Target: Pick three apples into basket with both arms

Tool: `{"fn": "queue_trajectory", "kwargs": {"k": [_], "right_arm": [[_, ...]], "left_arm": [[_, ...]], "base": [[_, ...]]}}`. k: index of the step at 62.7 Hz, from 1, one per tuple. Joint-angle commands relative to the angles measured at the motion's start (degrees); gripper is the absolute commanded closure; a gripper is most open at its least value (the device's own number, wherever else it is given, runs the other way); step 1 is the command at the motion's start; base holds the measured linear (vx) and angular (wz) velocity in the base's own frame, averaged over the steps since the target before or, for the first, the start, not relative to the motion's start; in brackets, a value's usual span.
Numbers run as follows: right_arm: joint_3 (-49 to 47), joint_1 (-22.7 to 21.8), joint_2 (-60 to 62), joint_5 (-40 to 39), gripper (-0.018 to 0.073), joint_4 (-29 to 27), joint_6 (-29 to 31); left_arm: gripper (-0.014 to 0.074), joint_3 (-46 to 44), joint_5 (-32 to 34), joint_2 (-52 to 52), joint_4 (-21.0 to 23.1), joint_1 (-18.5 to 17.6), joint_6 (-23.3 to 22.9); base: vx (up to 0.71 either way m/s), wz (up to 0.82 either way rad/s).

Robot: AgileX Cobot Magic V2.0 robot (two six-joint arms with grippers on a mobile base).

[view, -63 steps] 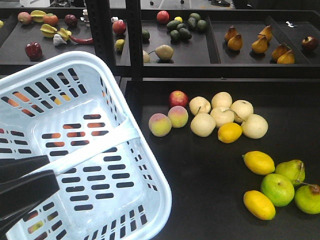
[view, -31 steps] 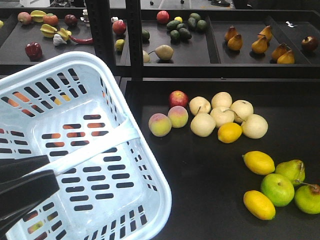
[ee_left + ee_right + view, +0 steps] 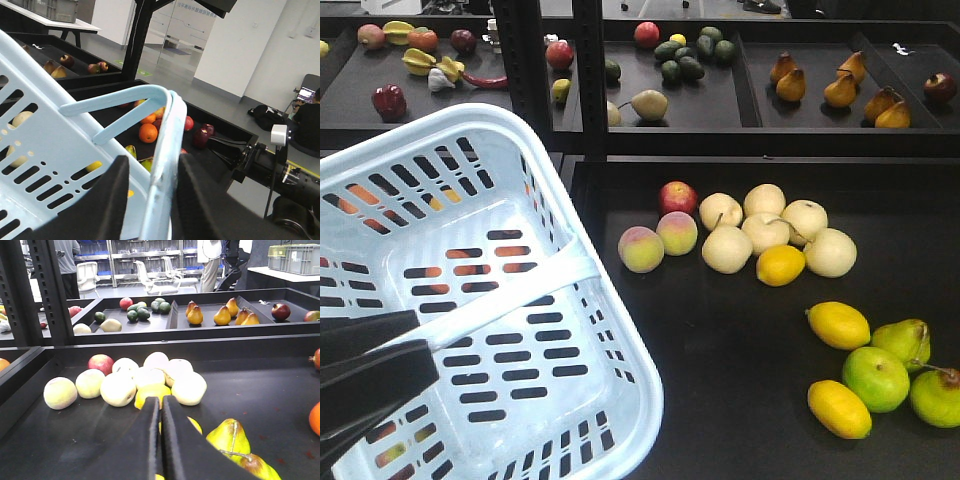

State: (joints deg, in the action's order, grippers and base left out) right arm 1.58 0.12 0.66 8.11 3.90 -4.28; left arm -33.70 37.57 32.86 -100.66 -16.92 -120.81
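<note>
The pale blue basket (image 3: 510, 330) fills the left of the front view, tilted, with its flat band handle (image 3: 520, 290) lying across it. My left gripper (image 3: 420, 342) is shut on the basket's handle, one black finger on each side (image 3: 152, 167). Beyond the handle, two dark red apples (image 3: 202, 136) lie beside oranges (image 3: 148, 132) on a black tray. My right gripper (image 3: 161, 405) is shut with nothing between its fingers, low over a lemon (image 3: 150, 392) and in front of the pale round fruit (image 3: 117, 388). It does not show in the front view.
On the black tray (image 3: 720, 350) lie pale round fruit (image 3: 725, 248), peaches (image 3: 640, 249), a bright red apple (image 3: 677, 197), lemons (image 3: 838, 324) and green pears (image 3: 875, 378). Black shelf posts (image 3: 588, 80) and a raised tray edge (image 3: 760, 140) stand behind, with more fruit trays beyond.
</note>
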Motion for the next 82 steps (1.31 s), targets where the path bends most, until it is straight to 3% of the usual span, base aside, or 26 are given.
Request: {"fn": "queue_trajectory", "kwargs": {"k": [1,40,82], "right_arm": [[0.79,-0.27,0.05,-4.13,0.0564,0.14,0.26],[0.79,-0.27,0.05,-4.13,0.0564,0.14,0.26],[0.79,-0.27,0.05,-4.13,0.0564,0.14,0.26]], "left_arm": [[0.0604,-1.65,-2.32,-0.19,-1.13,-0.30,-1.08],[0.0604,-1.65,-2.37,-0.19,-1.13,-0.30,-1.08],[0.0604,-1.65,-2.37,-0.19,-1.13,-0.30,-1.08]], "base": [[-0.01,0.03],[-0.07,0.14],[-0.11,0.41]]}}
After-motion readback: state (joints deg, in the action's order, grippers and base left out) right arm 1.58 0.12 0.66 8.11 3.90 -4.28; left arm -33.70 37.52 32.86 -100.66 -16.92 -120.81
